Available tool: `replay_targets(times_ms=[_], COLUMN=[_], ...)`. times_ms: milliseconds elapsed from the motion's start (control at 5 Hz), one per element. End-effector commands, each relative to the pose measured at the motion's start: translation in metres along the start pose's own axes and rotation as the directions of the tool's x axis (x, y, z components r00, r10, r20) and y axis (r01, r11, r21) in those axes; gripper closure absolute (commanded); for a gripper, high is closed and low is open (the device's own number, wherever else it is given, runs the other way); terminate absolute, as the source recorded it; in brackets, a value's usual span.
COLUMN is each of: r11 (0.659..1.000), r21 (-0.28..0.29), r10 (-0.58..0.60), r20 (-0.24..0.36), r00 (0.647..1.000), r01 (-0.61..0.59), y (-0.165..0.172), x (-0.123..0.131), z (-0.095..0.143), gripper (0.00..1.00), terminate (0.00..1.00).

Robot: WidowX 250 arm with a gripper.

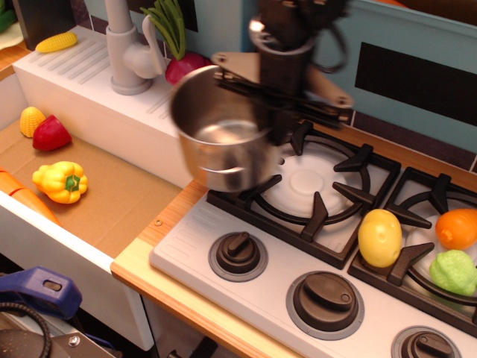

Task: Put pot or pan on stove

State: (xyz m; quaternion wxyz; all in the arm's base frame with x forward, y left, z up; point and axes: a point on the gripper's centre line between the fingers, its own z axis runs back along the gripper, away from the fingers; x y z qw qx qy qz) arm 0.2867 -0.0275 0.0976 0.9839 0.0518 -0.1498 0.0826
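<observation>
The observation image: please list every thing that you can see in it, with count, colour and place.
pot: 1, shiny steel, held in the air over the left edge of the stove
stove: 1, light grey, black grates, right half
knobs: 3, dark grey, front of the stove
faucet: 1, grey-white, back left
corn: 2, yellow, back left and in the sink
red pepper: 1, in the sink
yellow pepper: 1, in the sink
radish: 1, red with green leaves, behind the pot
lemon: 1, yellow, on the right burner
orange: 1, right edge
green vegetable: 1, right edge
end effector: 1, black, blurred, gripping the pot's rim
</observation>
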Motion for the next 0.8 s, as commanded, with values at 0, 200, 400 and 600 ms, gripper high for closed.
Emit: replay_targets(times_ms=[0,200,400,600], r11=[0.991,0.995,0.995,0.995], r21=[-0.044,-0.061,-0.061,-0.061], r10=[0.127,0.082,0.082,0.082], r20=[0.008,0.094,0.094,0.094], r00=[0.992,0.992,0.992,0.992], r01=[-0.126,-0.077,-0.077,-0.077], y=[-0.0268,-0.0364,-0.0364,-0.0364], x=[0.015,0.0221,0.0221,0.0221], z=[0.0176,0.0128,0.0128,0.0128], gripper=[1.0,0.0,0.0,0.0], terminate=[0.0,0.0,0.0,1.0])
